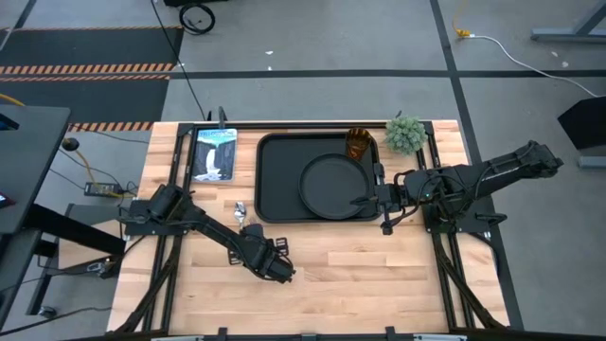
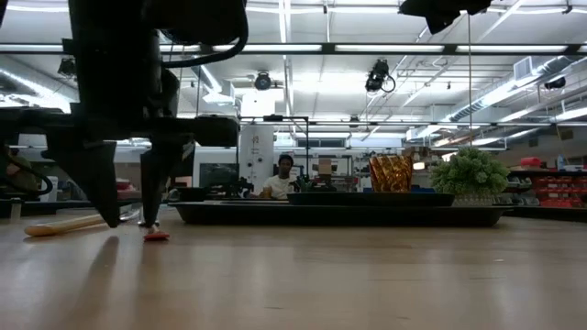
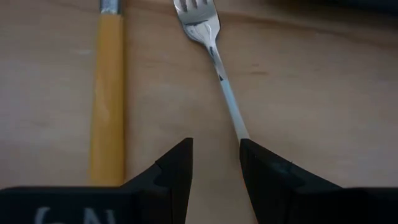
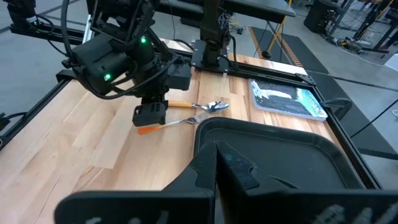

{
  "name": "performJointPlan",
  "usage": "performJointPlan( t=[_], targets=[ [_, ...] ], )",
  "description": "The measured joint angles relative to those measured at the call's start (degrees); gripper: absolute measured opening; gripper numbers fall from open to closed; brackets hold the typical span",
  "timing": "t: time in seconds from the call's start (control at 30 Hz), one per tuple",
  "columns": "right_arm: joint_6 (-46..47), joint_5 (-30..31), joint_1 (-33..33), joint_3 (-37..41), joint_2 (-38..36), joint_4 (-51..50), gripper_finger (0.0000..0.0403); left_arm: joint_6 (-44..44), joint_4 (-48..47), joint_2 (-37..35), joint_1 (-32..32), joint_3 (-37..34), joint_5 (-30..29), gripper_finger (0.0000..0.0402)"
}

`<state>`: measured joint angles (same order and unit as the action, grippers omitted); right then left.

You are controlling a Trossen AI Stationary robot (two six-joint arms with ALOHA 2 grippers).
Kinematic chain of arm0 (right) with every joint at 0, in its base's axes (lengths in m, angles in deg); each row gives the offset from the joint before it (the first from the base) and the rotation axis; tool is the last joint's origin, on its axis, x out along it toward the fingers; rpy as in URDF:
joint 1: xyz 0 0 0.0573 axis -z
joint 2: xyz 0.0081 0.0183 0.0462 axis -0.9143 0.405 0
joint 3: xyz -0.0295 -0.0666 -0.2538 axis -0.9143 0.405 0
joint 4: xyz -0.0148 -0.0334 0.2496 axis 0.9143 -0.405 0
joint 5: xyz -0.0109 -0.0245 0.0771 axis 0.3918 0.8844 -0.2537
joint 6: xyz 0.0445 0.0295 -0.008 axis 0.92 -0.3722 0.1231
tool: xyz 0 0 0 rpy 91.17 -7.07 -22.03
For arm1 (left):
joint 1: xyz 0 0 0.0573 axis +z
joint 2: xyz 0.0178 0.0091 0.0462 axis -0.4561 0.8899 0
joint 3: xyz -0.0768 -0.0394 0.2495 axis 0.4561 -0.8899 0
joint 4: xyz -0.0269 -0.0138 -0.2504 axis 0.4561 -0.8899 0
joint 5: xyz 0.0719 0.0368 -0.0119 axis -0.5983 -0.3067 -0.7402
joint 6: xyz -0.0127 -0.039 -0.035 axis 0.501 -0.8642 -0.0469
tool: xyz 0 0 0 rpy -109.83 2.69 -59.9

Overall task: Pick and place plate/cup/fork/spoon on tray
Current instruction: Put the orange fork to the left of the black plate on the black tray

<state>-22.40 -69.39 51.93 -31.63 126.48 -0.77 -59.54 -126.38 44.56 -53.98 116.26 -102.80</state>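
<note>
The fork (image 3: 214,56) lies on the wood left of the tray (image 1: 276,175), beside the spoon (image 3: 107,93), both with their metal ends toward the far edge. My left gripper (image 3: 214,168) is open, pointing down over the fork's orange handle end (image 4: 148,129). The fork's metal shank runs under one finger (image 3: 264,174). The black plate (image 1: 327,180) lies flat in the tray, and the amber cup (image 1: 358,144) stands in the tray's far right corner. My right gripper (image 1: 360,201) is shut and empty, high above the plate's right rim. My left gripper stands open, fingers down, with one fingertip (image 2: 151,220) right over the fork's orange handle end (image 2: 156,236). I cannot tell whether it touches the fork. The fork lies flat on the table.
A small green potted plant (image 1: 405,134) stands right of the tray at the far edge. A blue booklet (image 1: 214,153) lies left of the tray. Bare wood stretches along the table's near side (image 1: 379,275). A person (image 2: 284,179) sits far off in the room.
</note>
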Motion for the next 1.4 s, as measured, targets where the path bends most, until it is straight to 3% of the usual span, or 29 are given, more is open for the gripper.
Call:
performJointPlan(
  t=[0.43,1.0,1.4],
  targets=[
    [-1.20,-0.02,0.02,0.00,0.00,0.04,0.0009,1.82,1.86,-0.70,0.27,0.70,1.18,0.0141],
    [-0.63,-0.31,0.04,0.00,0.00,1.44,0.0009,2.46,2.89,-0.83,1.04,0.73,-4.15,0.0141],
    [-0.71,-1.53,0.04,0.00,0.00,0.86,0.0009,4.90,4.11,0.41,3.07,0.86,-2.17,0.0141]
  ],
)
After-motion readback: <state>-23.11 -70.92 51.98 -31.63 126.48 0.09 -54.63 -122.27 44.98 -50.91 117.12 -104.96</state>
